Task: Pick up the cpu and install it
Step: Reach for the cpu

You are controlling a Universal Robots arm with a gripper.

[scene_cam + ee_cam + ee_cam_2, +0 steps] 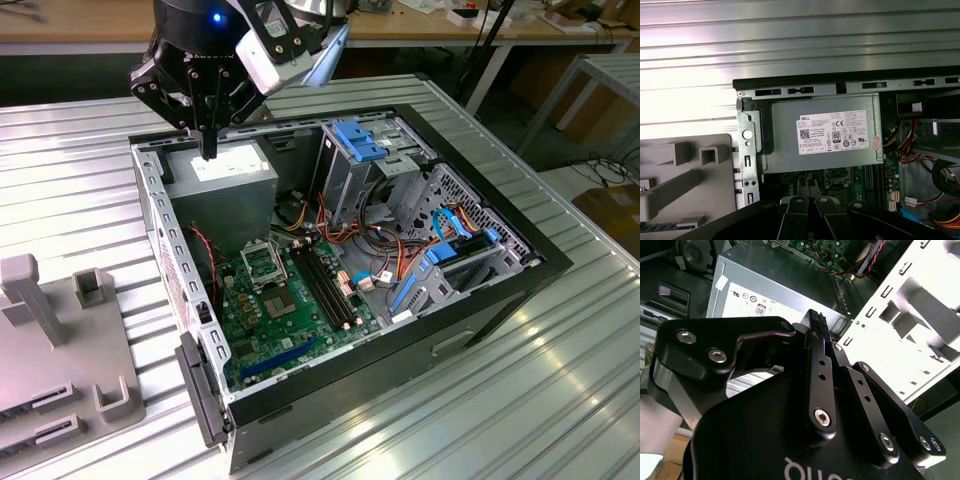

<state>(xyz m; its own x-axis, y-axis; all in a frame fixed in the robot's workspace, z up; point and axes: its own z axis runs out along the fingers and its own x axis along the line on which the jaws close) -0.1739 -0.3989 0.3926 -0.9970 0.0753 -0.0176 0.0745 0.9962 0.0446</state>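
"Hovering there why, that black gripper (208,148)?"

"Staying clear of the black computer case (400,375), I judge. It hangs over the grey box-shaped power supply (225,195), at eleven o'clock from the silver socket frame (262,263), with its fingers drawn narrow."

"And the small silver-grey cpu?"

"It's not pinched between them."

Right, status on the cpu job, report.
Claw shut, over the power supply. Cpu in its grip: no. Socket lower on the board, wires beside it.
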